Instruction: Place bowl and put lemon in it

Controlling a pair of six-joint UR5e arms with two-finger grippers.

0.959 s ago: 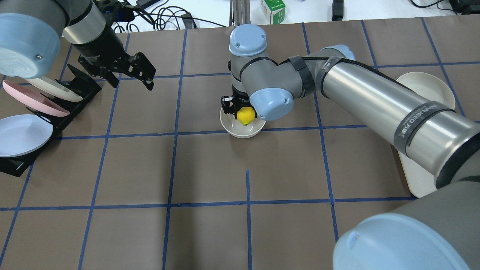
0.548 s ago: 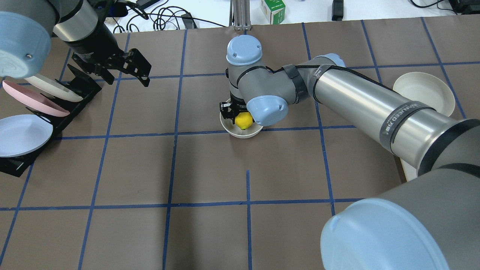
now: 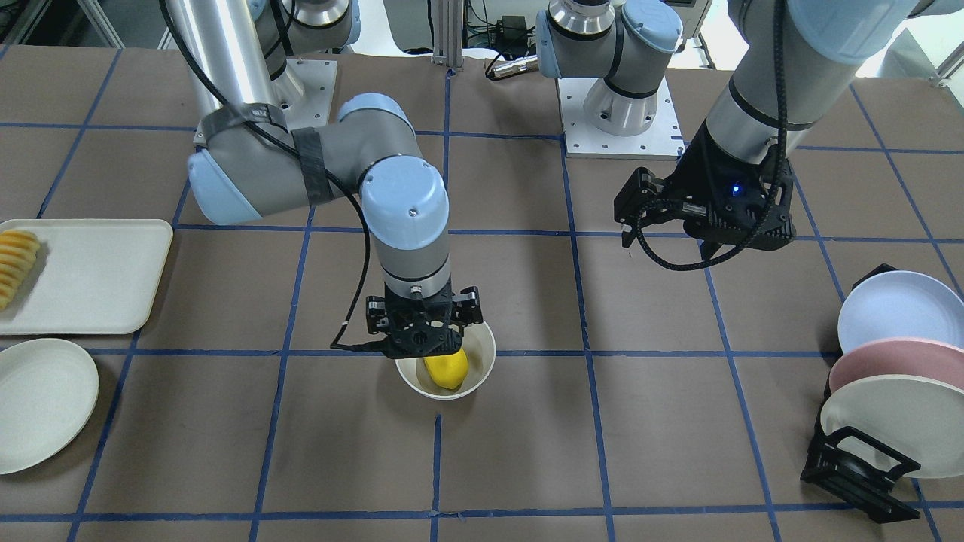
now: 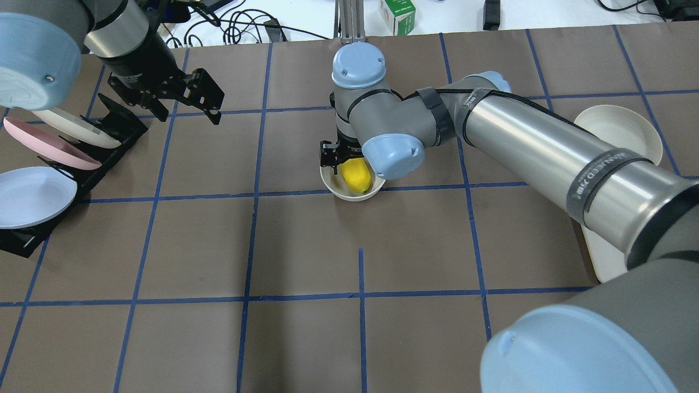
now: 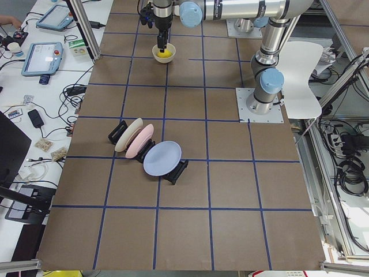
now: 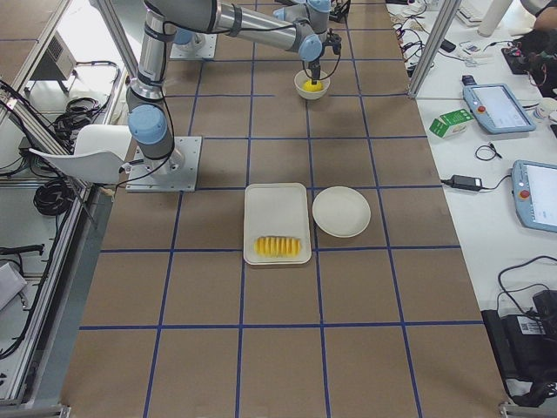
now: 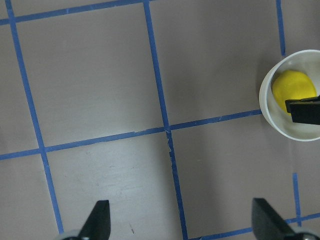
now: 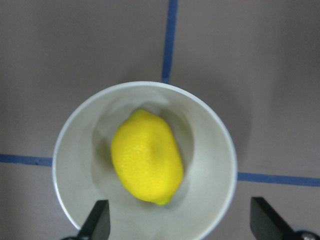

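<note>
Note right gripper [image 3: 422, 340] directly above bowl [image 8: 215, 150], fingers [image 8: 97, 222] spread wide, clamped on nothing. Locate lemon [image 8: 147, 160] lying free on the bowl floor, below and between the fingertips, touching neither (placement judged complete). Read the wide spread as clearance for a straight lift past the rim. Note left gripper [image 7: 182, 220] well apart, fingers likewise spread and empty, bowl ahead of and outside one fingertip; held aside, probably, to leave the right arm room.
</note>
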